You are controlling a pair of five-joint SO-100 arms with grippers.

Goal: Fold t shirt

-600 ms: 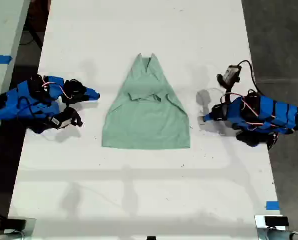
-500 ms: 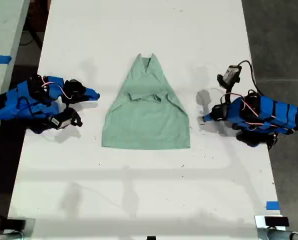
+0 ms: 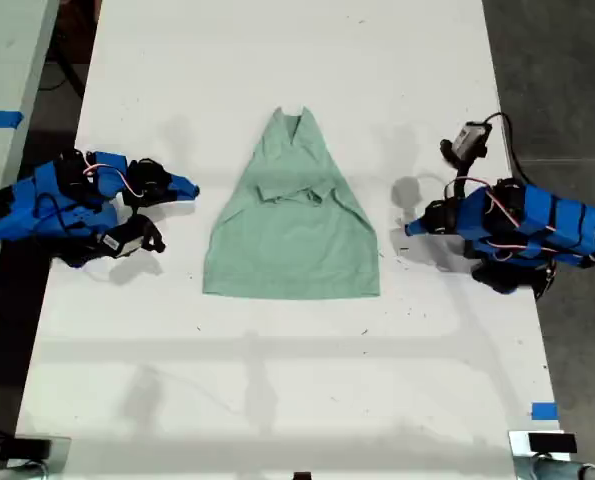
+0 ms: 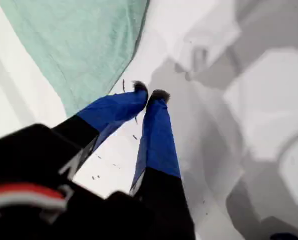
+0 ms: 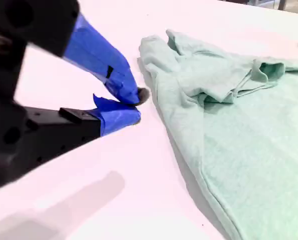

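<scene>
The pale mint-green t shirt [image 3: 292, 230] lies flat in the middle of the white table [image 3: 277, 380], neck toward the far edge and both sleeves folded in over its chest. My first gripper [image 3: 409, 229] is on the exterior view's right, shut and empty. Its tips [image 4: 149, 94] sit just off the t shirt's [image 4: 83, 45] side edge, not touching it. On the exterior view's left, my second gripper [image 3: 192, 188] rests shut on nothing. Its tips [image 5: 136, 102] are a short gap from the t shirt's [image 5: 239, 125] side edge.
A blue tape mark [image 3: 544, 411] sits near the table's front corner on the exterior view's right. Dark floor runs along both long sides of the table. Another pale table [image 3: 2, 60] with blue tape stands at the exterior view's left.
The first arm has shifted slightly toward the far side of the table, its wrist camera rising a little. The t shirt and the second arm have not moved.
</scene>
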